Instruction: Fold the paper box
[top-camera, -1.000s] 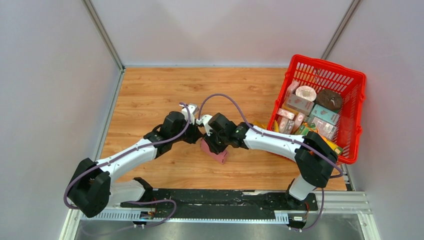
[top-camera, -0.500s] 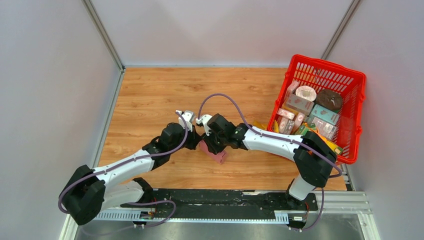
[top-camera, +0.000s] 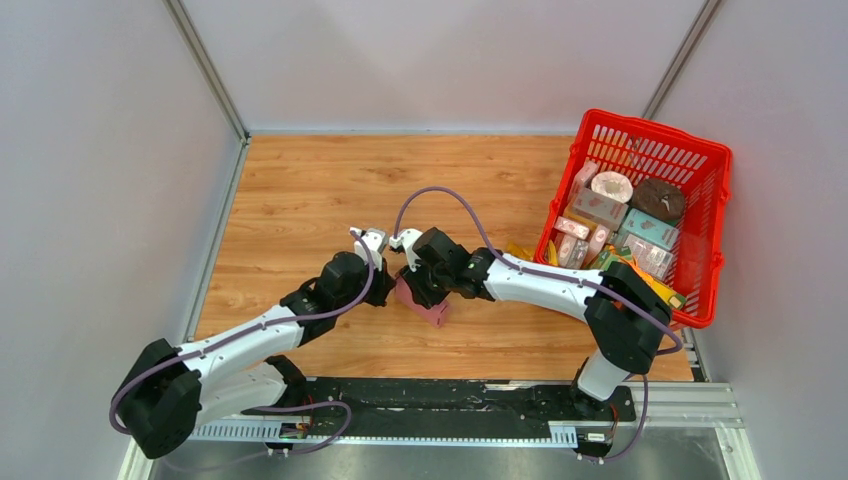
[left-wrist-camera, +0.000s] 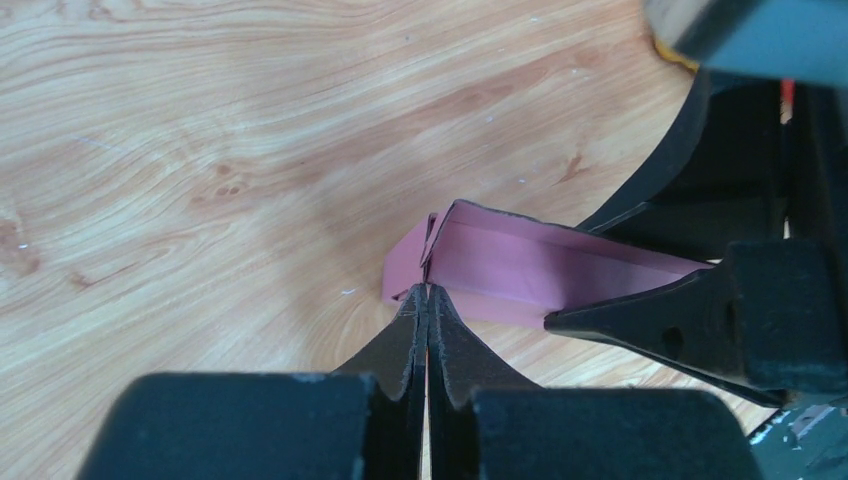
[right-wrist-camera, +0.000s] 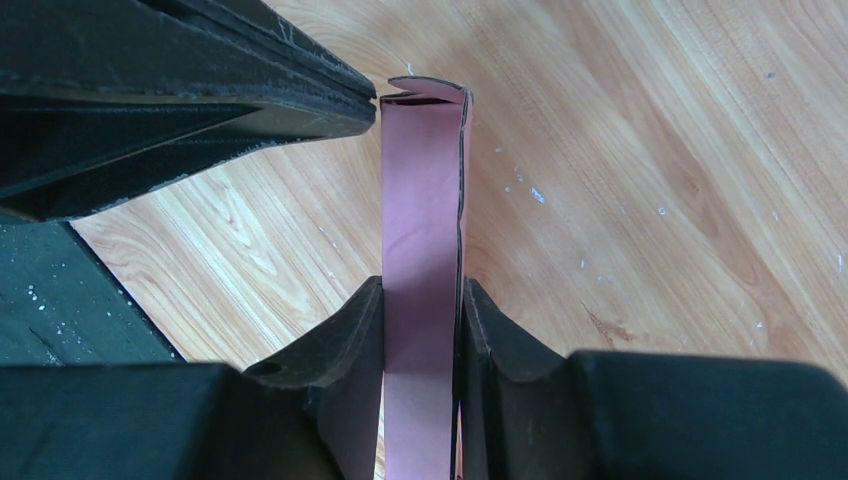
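Pink box (top-camera: 428, 308) near centre of table (top-camera: 300, 190), opened out into a long shape with depth and gripped across its thin width by right gripper (right-wrist-camera: 420, 300), jaws part-way closed against both faces. Left gripper (left-wrist-camera: 428, 300) closed tight and empty, tips pressed to, or a hair short of, the small end flap. From above: left gripper at 9 o'clock of box, right arm arriving from 3 o'clock.

Probably very light, thin card: creases readily, buckles under a hard squeeze, smooth enough to slide between pads. Best held across flat walls near the middle, as now, with flaps nudged close to their crease lines rather than at free edges.

Mostly hidden beneath both grippers in overhead view. Near end cut off between right fingers in wrist view. End flap tucked or loose: unclear. Number of folds left: impossible to tell.
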